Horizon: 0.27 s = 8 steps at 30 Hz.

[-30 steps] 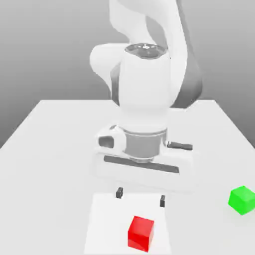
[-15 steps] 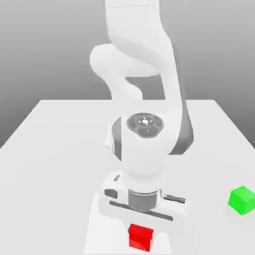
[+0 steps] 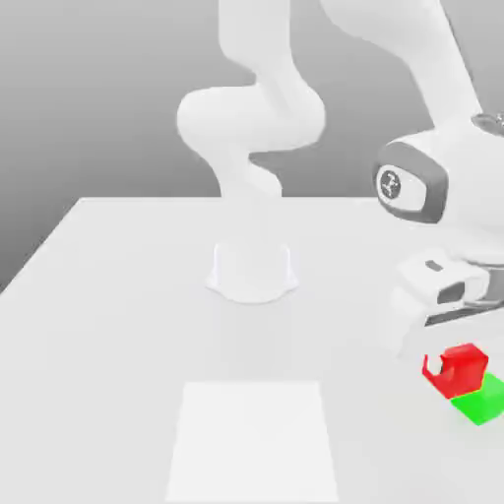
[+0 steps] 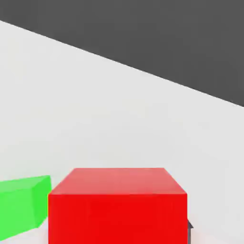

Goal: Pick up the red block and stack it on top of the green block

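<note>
While the gripper [image 3: 451, 362] stays clamped shut on the red block [image 3: 455, 368], that block hangs just above the green block [image 3: 479, 401], at its 10 o'clock, table [image 3: 118, 325] below.

Exterior view facing arm across table [image 3: 118, 295]; hand view close over both blocks

A pale grey worktop [image 3: 108, 325] carries a brighter white square patch [image 3: 254, 440] near its front edge, under a plain grey backdrop [image 3: 98, 89].
</note>
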{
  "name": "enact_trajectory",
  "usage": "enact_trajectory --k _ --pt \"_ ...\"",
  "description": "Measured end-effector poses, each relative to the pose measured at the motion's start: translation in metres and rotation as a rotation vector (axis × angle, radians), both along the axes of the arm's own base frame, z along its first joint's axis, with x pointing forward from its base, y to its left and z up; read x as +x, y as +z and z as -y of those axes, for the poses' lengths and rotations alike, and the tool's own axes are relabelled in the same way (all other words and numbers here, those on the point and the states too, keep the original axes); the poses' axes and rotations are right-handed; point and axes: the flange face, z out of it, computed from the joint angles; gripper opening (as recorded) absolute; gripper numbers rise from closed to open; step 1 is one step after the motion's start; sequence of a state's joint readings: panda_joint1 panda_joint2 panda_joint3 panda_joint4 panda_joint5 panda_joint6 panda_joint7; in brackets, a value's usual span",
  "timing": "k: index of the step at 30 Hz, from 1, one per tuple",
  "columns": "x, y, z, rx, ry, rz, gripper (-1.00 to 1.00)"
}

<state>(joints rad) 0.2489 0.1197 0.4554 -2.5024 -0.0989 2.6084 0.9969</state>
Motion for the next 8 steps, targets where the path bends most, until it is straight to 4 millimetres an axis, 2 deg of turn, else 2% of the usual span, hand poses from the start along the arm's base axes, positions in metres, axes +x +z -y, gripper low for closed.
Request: enact_trajectory --k 2,5,6,8 --pt "-0.01 -0.016 -0.013 -0.001 0.049 0.002 -1.0" --pt "-0.013 -0.052 -0.016 -0.001 0.064 0.002 -1.0" --pt "-0.014 -0.058 -0.016 -0.001 0.065 0.001 1.0" --pt "-0.014 -0.058 -0.016 -0.001 0.065 0.001 1.0"
